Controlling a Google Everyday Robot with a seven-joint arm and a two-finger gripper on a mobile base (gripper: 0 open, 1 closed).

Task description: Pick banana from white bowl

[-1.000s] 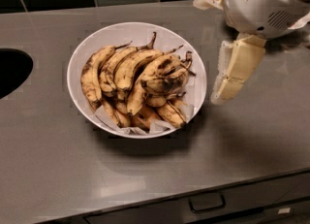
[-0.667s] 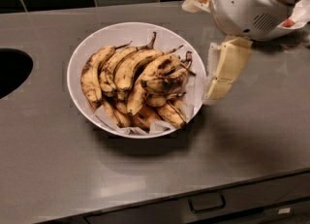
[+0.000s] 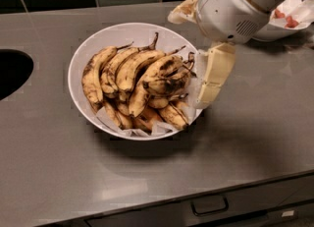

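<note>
Shifted the hand (image 3: 212, 79) left to the white bowl's (image 3: 105, 37) right rim, beside the bananas (image 3: 142, 73); it is fully open; grasp looks near.

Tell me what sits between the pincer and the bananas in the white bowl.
Camera view: the pincer hangs at the white bowl's right rim; only a strip of crumpled paper lining separates it from the nearest bananas.

A kitchen: steel counter (image 3: 255, 137), dark wall tiles (image 3: 54, 0), sink (image 3: 12, 71), drawer handle (image 3: 210, 206). The end effector (image 3: 213, 76) hangs at the white bowl (image 3: 113, 34)'s right rim.
</note>
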